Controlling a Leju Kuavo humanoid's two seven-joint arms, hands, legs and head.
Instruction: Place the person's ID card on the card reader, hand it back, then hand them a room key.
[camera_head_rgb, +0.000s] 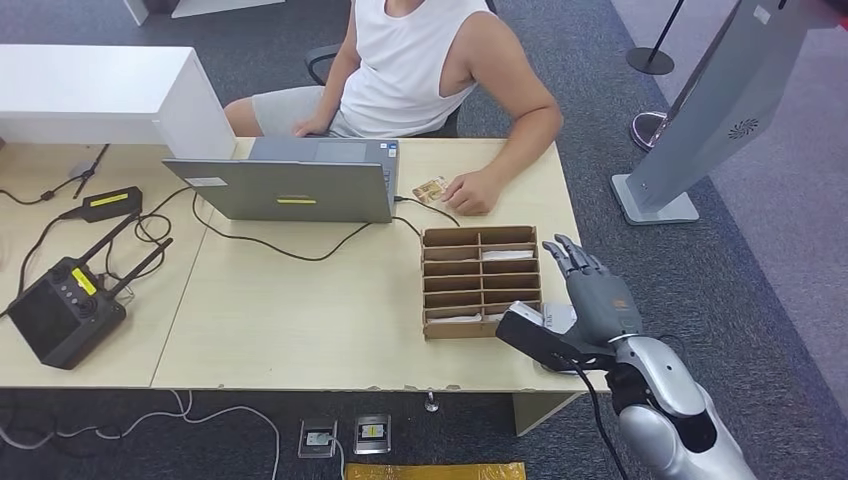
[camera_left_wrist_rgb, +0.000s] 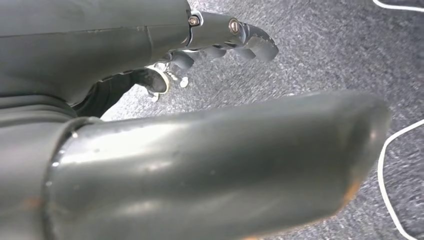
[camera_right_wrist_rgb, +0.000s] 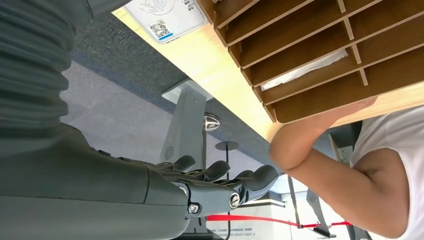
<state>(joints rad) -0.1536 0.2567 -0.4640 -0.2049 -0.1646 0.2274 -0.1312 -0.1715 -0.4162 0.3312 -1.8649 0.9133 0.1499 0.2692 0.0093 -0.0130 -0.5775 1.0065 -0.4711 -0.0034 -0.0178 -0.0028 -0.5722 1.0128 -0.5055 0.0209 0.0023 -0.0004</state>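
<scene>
Head view. ID card (camera_head_rgb: 431, 189): lying flat on the table (camera_head_rgb: 300, 310) at the far edge, just beside the person's hand (camera_head_rgb: 470, 192) and close to the laptop (camera_head_rgb: 290, 185), its long axis running slantwise across the desk. Right hand (camera_head_rgb: 592, 290): hovering at the table's near right corner, next to the wooden slot tray (camera_head_rgb: 482, 281), fingers extended and apart, holding nothing. The card is sitting forward and to the left of this hand, beyond the tray; the right arm is judged the nearer one for the reach. A white card reader (camera_head_rgb: 556, 318) is lying partly hidden under the hand, so the card's first destination is close by.

Left wrist view. Left hand (camera_left_wrist_rgb: 220, 37): hanging over grey carpet (camera_left_wrist_rgb: 320, 55), fingers extended, nothing in them.

Right wrist view. Right hand (camera_right_wrist_rgb: 220, 182): fingers stretched out and slightly spread, empty, pointing past the table edge toward the person's forearm (camera_right_wrist_rgb: 320, 150). The slot tray (camera_right_wrist_rgb: 310, 55) is showing one white slip in a compartment; the reader (camera_right_wrist_rgb: 165, 15) is sitting at the table edge.
</scene>
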